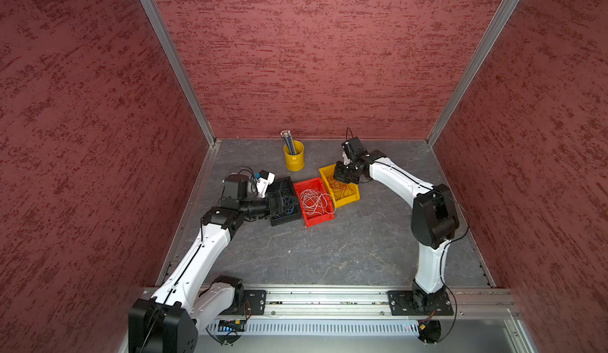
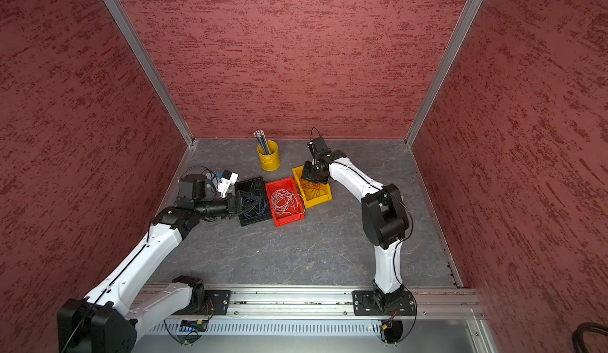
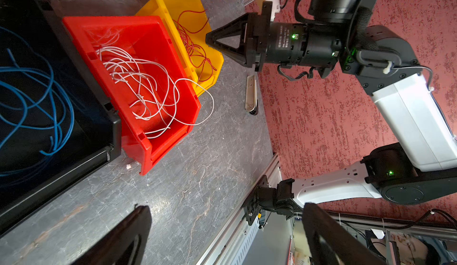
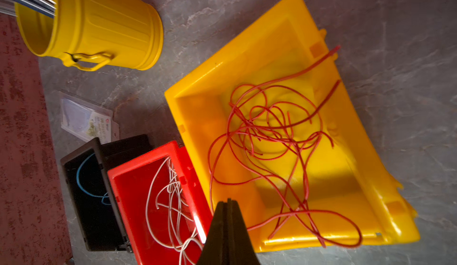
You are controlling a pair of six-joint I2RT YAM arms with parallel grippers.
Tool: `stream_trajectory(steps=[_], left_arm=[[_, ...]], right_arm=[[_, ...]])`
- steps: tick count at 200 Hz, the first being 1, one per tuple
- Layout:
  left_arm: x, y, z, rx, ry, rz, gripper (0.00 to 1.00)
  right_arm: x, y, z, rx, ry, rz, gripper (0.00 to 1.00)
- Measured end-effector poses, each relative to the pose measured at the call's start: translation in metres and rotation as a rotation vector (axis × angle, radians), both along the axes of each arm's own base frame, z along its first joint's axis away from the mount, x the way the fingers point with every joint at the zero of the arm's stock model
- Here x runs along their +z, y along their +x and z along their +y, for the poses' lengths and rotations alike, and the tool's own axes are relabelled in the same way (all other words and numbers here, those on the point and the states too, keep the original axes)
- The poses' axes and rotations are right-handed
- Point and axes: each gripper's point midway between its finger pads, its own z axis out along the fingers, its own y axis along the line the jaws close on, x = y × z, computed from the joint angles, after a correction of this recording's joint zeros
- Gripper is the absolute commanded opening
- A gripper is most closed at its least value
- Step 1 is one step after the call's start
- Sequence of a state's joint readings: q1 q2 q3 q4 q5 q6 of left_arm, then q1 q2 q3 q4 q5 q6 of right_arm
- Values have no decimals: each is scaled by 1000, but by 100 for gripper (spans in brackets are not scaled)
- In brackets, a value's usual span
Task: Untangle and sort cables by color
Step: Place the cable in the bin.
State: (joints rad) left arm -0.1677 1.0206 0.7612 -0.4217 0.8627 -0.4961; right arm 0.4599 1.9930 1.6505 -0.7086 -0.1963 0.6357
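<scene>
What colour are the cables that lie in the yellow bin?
Red. The cables in the yellow bin show best in the right wrist view.

Sorted by colour, three loose tangles. Blue cables (image 3: 37, 95) coiled in wide loops inside the black bin (image 3: 116, 127). Whitish-grey cables (image 3: 138, 88) heaped in the red bin (image 3: 153, 36) alongside, one loop spilling over its rim. Red cables (image 4: 272, 137) loosely knotted in the yellow bin (image 4: 197, 103), two ends poking past its wall.
</scene>
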Motion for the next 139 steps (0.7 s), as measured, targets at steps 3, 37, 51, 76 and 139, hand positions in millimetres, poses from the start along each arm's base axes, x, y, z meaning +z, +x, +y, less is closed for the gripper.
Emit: stream_trajectory(steps=[3, 37, 51, 76, 139], left_arm=[[0, 0, 0, 1, 0, 0, 100], [-3, -1, 2, 3, 8, 10, 100], [-4, -1, 4, 5, 11, 17, 100], [-5, -1, 5, 10, 15, 16, 100], [-4, 0, 7, 17, 15, 9, 100]], right_arm=[[-3, 0, 0, 0, -2, 4, 0], [-39, 0, 0, -6, -33, 66, 0], [-52, 0, -1, -11, -42, 90, 0], [-60, 0, -1, -13, -50, 104, 0], [-31, -3, -1, -4, -24, 61, 5]])
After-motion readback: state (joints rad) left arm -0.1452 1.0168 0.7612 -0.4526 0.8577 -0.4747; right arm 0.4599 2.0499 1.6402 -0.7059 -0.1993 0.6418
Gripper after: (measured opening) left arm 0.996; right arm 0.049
